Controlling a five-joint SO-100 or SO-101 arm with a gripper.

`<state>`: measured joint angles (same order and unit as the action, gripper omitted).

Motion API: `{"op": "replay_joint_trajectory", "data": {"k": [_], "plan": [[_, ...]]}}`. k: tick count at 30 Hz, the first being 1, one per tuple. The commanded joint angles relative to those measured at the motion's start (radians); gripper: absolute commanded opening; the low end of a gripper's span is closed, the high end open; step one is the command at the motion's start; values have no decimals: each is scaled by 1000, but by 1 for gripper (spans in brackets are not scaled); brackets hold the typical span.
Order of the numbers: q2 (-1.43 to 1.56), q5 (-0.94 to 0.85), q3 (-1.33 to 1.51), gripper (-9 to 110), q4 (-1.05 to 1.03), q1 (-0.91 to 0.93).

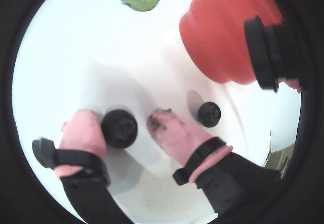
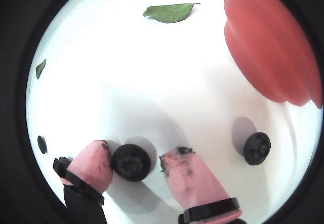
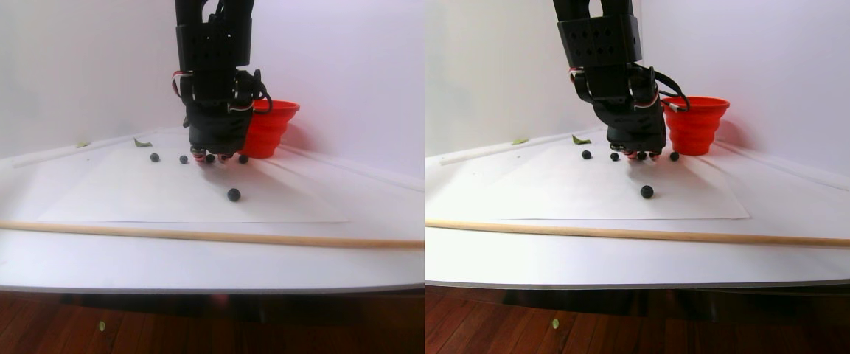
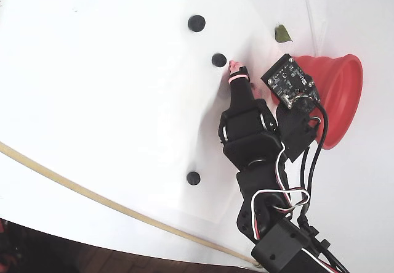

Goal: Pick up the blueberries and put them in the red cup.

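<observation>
My gripper (image 1: pixel 121 118) (image 2: pixel 136 150) is down at the white sheet, open, its pink fingertips on either side of one of the blueberries (image 1: pixel 119 128) (image 2: pixel 131 162). That berry touches the left finger (image 2: pixel 93 163) in both wrist views, and a gap separates it from the stained right finger (image 2: pixel 190 176). A second berry (image 1: pixel 209 114) (image 2: pixel 256 148) lies to the right of the fingers. The red cup (image 1: pixel 223 32) (image 2: pixel 273 42) (image 4: pixel 338 94) stands beyond it. The fixed view shows other berries (image 4: pixel 218 60) (image 4: pixel 196 23) (image 4: pixel 193 178) loose on the sheet; the berry between the fingers can be seen there too.
A green leaf (image 1: pixel 140 1) (image 2: pixel 169 12) (image 4: pixel 282 34) lies beyond the gripper near the cup, and a smaller scrap (image 2: pixel 40 68) lies at the far left. A long wooden stick (image 3: pixel 174 234) (image 4: pixel 92 196) crosses the table in front of the sheet. The wall stands behind the cup.
</observation>
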<state>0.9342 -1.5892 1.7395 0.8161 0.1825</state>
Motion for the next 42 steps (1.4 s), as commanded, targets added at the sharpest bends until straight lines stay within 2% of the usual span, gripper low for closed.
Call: {"op": "replay_joint_trajectory", "data": {"k": [1, 18, 42], "plan": [[18, -2, -55, 18, 0, -8], [14, -14, -52, 11, 0, -12], [143, -15, 51, 11, 17, -25]]}}
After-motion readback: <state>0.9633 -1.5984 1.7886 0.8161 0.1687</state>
